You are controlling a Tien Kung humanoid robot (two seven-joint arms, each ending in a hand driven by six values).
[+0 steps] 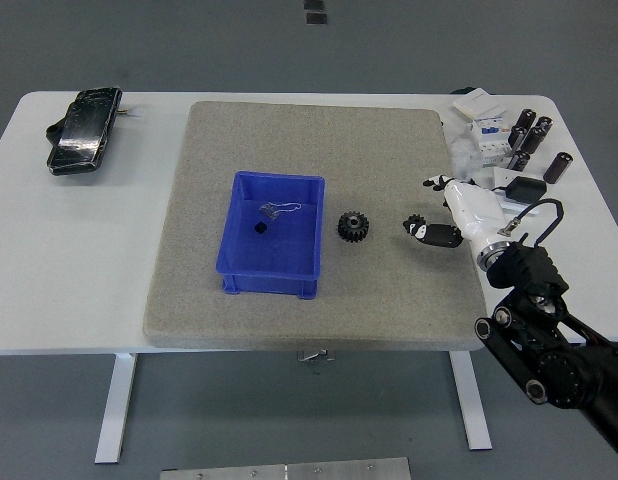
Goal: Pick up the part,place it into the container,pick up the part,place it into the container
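A black gear [353, 226] lies on the grey mat [199, 290], just right of the blue container [239, 255]. The container holds a small black piece [261, 229] and a small silvery piece [275, 210]. My right hand [421, 205], white with dark fingertips [416, 226], comes in from the lower right. It hovers over the mat's right side, about a hand's width right of the gear. Its fingers are spread toward the gear and hold nothing that I can make out. My left arm is out of view.
A black wrapped bundle [83, 130] lies at the table's back left. Several black cylinders [527, 133], white boxes [486, 128] and a black pad [523, 189] crowd the back right corner, close behind my right hand.
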